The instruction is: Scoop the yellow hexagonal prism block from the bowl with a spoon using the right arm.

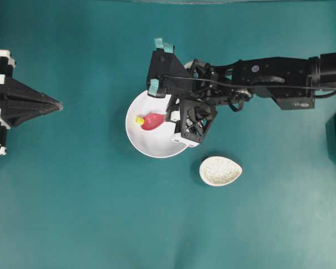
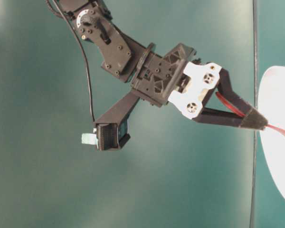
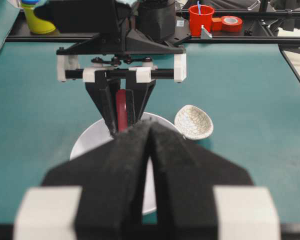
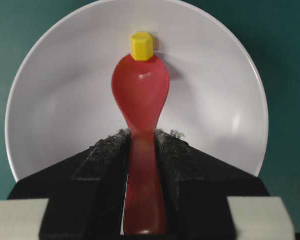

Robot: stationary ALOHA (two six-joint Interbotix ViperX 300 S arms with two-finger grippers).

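The white bowl (image 1: 151,147) (image 4: 65,100) sits mid-table. Inside it, the yellow hexagonal prism block (image 1: 139,119) (image 4: 141,45) rests on the bowl floor, touching the tip of the pink-red spoon (image 1: 152,121) (image 4: 141,95). The scoop itself holds nothing. My right gripper (image 1: 169,116) (image 4: 141,134) is shut on the spoon's handle and reaches over the bowl's right rim. In the table-level view the scoop end sticks out past the fingertips (image 2: 256,121). My left gripper (image 1: 59,105) (image 3: 150,125) is shut and empty, well left of the bowl and pointing at it.
A small speckled egg-shaped spoon rest (image 1: 220,170) (image 3: 194,121) lies just right of and in front of the bowl. Beyond the table's far edge stand a red cup (image 3: 201,19), a tape roll (image 3: 232,22) and a yellow container (image 3: 36,22).
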